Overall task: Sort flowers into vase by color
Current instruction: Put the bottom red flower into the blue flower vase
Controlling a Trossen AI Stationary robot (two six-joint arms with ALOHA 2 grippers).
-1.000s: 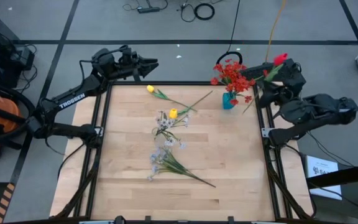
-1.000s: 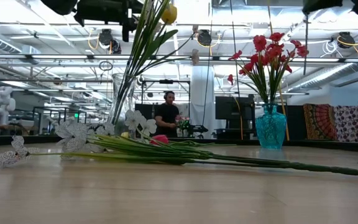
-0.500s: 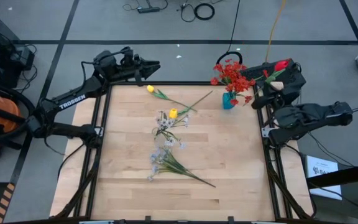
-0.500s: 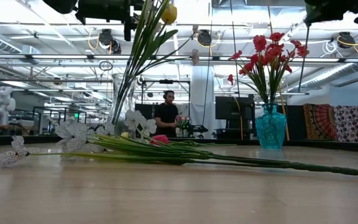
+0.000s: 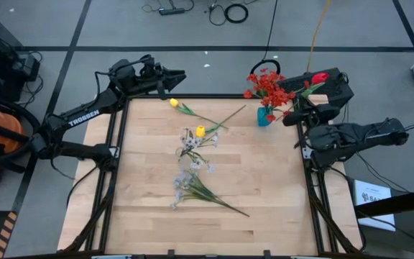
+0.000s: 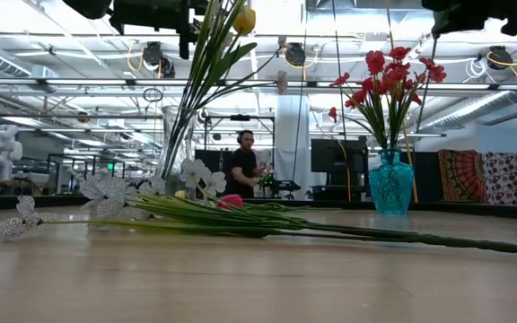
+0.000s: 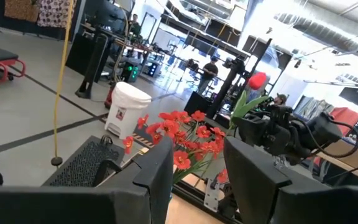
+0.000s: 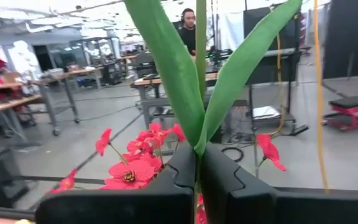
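With your right claw [image 5: 302,95] clamped on the red tulip [image 5: 320,76] just beside the vase [image 5: 264,116], drop its stalk straight into the neck, clear of the red blossoms [image 5: 267,85].

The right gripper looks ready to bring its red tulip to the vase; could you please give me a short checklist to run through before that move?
1. Right gripper shut on the red tulip stem: ok; the fingers clamp the stalk between its leaves.
2. Red tulip bud intact and clear of the arm: ok.
3. Teal vase upright at the table's far right corner: ok.
4. Room in the vase among the red blossoms: cannot tell.
5. Stem's lower end lined up over the vase mouth: cannot tell.
6. Left gripper parked off the far left edge, open and empty: ok.
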